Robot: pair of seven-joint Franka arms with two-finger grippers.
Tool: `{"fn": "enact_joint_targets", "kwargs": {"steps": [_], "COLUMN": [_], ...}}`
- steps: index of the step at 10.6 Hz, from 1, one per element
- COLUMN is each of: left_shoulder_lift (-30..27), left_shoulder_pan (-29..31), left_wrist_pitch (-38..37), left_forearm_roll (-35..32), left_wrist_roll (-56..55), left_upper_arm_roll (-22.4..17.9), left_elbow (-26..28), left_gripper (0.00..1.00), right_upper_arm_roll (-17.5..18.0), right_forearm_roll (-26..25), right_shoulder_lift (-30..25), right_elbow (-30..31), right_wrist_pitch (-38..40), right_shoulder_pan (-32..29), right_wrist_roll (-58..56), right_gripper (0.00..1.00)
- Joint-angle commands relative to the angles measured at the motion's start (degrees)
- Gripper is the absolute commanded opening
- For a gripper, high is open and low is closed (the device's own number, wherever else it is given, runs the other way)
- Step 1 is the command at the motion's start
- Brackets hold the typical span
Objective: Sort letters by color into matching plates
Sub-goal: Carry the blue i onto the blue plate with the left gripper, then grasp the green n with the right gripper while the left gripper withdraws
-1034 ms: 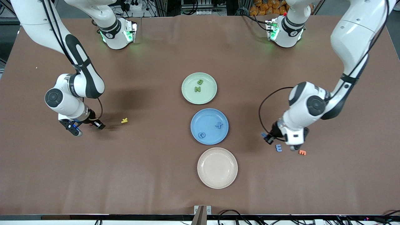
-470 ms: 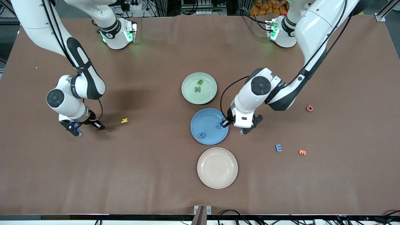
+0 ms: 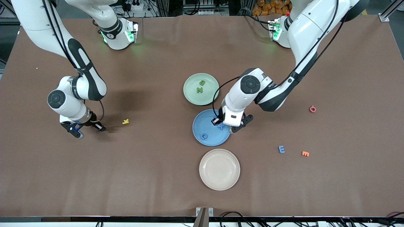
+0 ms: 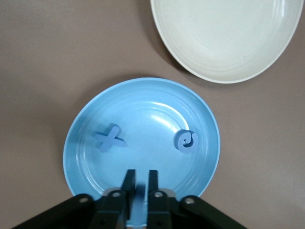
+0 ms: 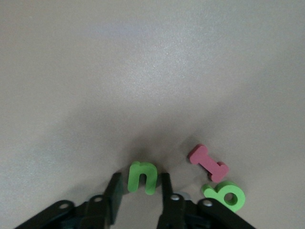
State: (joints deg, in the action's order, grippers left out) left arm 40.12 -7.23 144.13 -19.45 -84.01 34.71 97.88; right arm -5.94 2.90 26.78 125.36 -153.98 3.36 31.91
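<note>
Front view: left gripper (image 3: 224, 123) hangs over the blue plate's (image 3: 202, 123) rim; bare table surrounds the blue E (image 3: 281, 149).

Left wrist view: fingers (image 4: 128, 183) clamp a blue piece above that plate.

Right wrist view: right gripper (image 5: 138, 191) — spread around the green n (image 5: 141, 177).

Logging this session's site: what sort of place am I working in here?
Probably a robotics lab bench: a bare brown table with three plain plates, such as the blue plate, scattered foam letters like the blue E, and cables and a power strip along the edge.
</note>
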Motion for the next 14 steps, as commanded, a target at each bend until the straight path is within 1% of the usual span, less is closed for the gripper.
{"fn": "enact_joint_targets", "kwargs": {"steps": [1, 2, 3, 5, 6, 7, 8, 10, 12, 14], "left_shoulder_lift": [0.9, 0.7, 0.6, 0.4, 0.1, 0.0, -0.3, -0.5, -0.6, -0.5], "left_shoulder_pan": [-5.5, -6.9, -7.3, -6.8, -6.6, -6.1, -5.6, -2.3, 2.7, 6.9], "left_wrist_pitch": [0.3, 0.3, 0.3, -0.3, -1.9, -4.6, -6.5, -7.5, -11.1, -12.7], "left_forearm_roll": [-5.9, -5.9, -6.0, -9.6, -10.3, -10.1, -9.7, -10.1, -9.3, -8.7], "left_wrist_roll": [1.0, 1.0, 1.0, 3.2, 5.4, 10.7, 13.1, 16.1, 22.6, 29.6], "left_upper_arm_roll": [-5.5, -7.7, -8.1, -8.2, -8.3, -8.3, -8.3, -8.2, -8.0, -7.8], "left_elbow": [-4.2, -4.6, -4.5, -4.2, -4.1, -4.3, -4.5, -4.2, -4.3, -4.4], "left_gripper": [1.00, 1.00, 1.00, 1.00, 1.00, 1.00, 1.00, 1.00, 1.00, 1.00], "right_upper_arm_roll": [0.1, 0.1, 0.1, 0.2, 0.3, 0.3, 0.3, 0.2, 0.2, 0.2], "right_forearm_roll": [-0.8, -0.8, -0.7, -0.2, -0.1, 0.0, 1.3, 5.0, 6.0, 7.3], "right_shoulder_lift": [0.1, -0.2, -0.4, -1.6, -2.7, -3.7, -4.5, -6.6, -8.0, -8.1], "right_elbow": [-0.1, 0.0, 0.0, -0.1, -0.1, -0.6, -0.9, -1.1, -2.0, -2.8], "right_wrist_pitch": [-0.4, -0.4, -0.2, 0.3, 1.1, 3.4, 4.7, 6.5, 10.3, 10.8], "right_shoulder_pan": [-0.4, -0.4, -0.2, 0.1, 0.2, 0.6, 1.1, 3.1, 4.6, 8.7], "right_wrist_roll": [-0.5, -0.6, -0.6, -0.4, -0.3, -0.1, -0.1, 0.2, 1.5, 8.0], "right_gripper": [0.14, 0.02, 0.00, 0.00, 0.00, 0.00, 0.00, 0.00, 0.00, 0.00]}}
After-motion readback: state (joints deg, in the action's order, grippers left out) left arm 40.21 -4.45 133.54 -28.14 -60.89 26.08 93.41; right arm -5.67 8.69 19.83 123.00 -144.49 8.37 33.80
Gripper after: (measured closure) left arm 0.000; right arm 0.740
